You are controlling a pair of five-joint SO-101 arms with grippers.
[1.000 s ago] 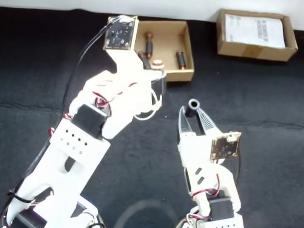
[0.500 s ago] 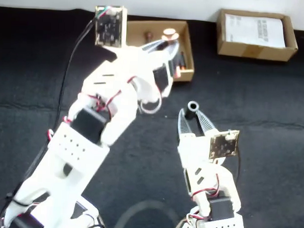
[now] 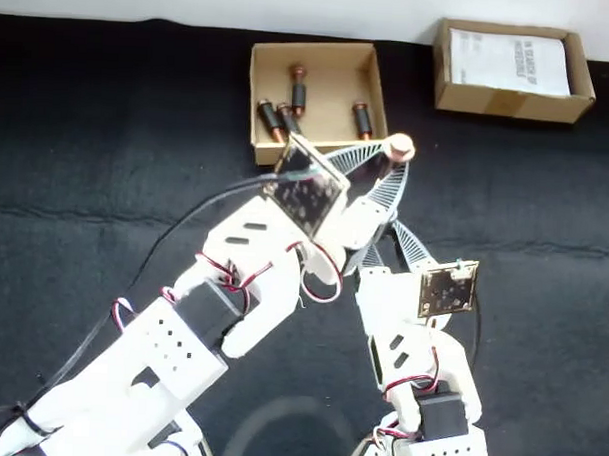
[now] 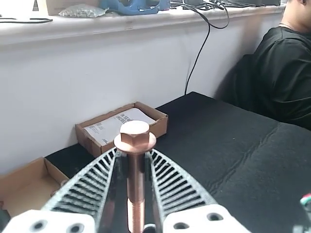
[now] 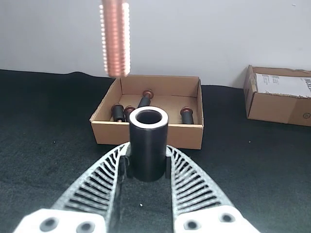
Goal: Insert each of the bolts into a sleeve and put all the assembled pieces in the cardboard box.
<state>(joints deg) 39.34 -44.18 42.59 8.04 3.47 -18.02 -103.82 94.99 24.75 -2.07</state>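
I'm clamping the bolt (image 4: 134, 138) in the left gripper (image 4: 135, 153), threads hanging above the upright sleeve (image 5: 147, 143), which I'm gripping in the right gripper (image 5: 147, 155) near the cardboard box (image 5: 146, 135).

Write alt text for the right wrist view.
The right hand grips a black sleeve upright, open end up, while a copper bolt hangs threaded end down above it, not yet inserted. Beyond, an open cardboard box holds four assembled pieces.

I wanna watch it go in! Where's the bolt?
The bolt is in the left gripper, threads down; the right wrist view shows it just above the sleeve in the right gripper, before the box.
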